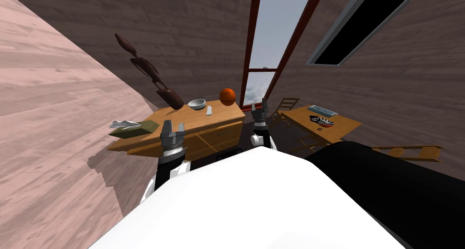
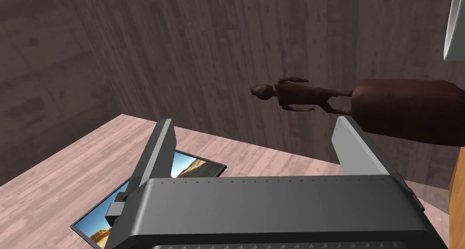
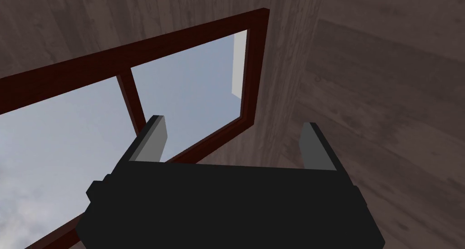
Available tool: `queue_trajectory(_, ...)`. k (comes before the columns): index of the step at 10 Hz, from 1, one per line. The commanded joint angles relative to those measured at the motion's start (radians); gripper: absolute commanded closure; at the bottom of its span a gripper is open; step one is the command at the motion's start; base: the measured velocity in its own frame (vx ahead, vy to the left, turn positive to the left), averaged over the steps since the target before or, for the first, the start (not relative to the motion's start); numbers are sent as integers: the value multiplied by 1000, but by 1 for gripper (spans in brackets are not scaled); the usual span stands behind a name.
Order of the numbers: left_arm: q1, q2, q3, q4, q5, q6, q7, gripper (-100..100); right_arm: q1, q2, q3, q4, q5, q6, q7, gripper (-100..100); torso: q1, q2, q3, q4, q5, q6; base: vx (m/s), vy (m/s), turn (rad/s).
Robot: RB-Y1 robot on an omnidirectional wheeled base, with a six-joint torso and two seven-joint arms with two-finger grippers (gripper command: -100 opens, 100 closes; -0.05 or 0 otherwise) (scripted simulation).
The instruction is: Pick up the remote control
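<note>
A small white oblong remote control lies on the wooden sideboard, between a grey bowl and an orange ball. My left gripper hangs open over the sideboard's near left part, well short of the remote and to its left. In the left wrist view, the left gripper is empty and faces a dark brown figure statue. My right gripper stands open just off the sideboard's right end. The right gripper holds nothing.
The tall statue stands at the sideboard's back left, and a green box sits on the left end. To the right is a wooden table bearing a shoe, with a chair behind it. A large black shape lies near right.
</note>
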Motion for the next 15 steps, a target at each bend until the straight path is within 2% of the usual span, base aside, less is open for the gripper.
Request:
queue_trajectory(1,3,50,-18,40,-6,-16,22,-100,0,0,0,0,0,0,0,0,0,0,0,0,0,0,-71,-17,-98)
queue_trajectory(2,3,68,-18,40,-6,-16,22,-100,0,0,0,0,0,0,0,0,0,1,0,0,0,0,-64,-23,-56)
queue_trajectory(3,3,103,-35,82,-12,-34,45,-100,0,0,0,0,0,0,0,0,-1,0,0,0,0,0,-82,-38,-113)
queue_trajectory(4,3,129,-35,82,-12,-34,45,-100,0,0,0,0,0,0,0,0,-2,1,1,0,0,0,-73,-31,-67)
queue_trajectory(5,3,160,-54,129,-18,-54,70,-100,0,0,0,0,0,0,0,0,-1,1,1,0,0,0,-78,-32,-130)
queue_trajectory(6,3,188,-54,129,-18,-54,70,-100,0,0,0,0,0,0,0,0,-1,1,1,0,0,0,-75,-28,-82)
queue_trajectory(7,3,217,-76,168,-25,-75,97,-100,0,0,0,0,0,0,0,0,-1,1,1,0,0,0,-88,-32,-174)
queue_trajectory(9,3,260,-76,178,-25,-75,97,-100,0,0,0,0,0,0,0,0,-1,1,1,0,0,0,-56,-24,-25)
queue_trajectory(10,3,298,-99,221,-32,-99,127,-100,0,0,0,0,0,0,0,0,0,-1,0,0,0,0,-58,-43,-176)
queue_trajectory(11,3,324,-99,231,-32,-99,127,-100,0,0,0,0,0,0,0,0,-1,0,0,0,0,0,-71,-40,-94)
queue_trajectory(12,3,355,-124,272,-40,-124,159,-100,0,0,0,0,0,0,0,0,-1,0,0,0,0,0,-86,-66,-158)
queue_trajectory(14,3,401,-124,287,-40,-124,159,-100,0,0,0,0,0,0,0,0,-1,1,1,0,-1,0,-64,-21,-42)
queue_trajectory(15,3,438,-151,330,-48,-150,194,-100,0,0,0,0,0,0,0,0,1,0,0,0,0,0,-63,-32,-192)
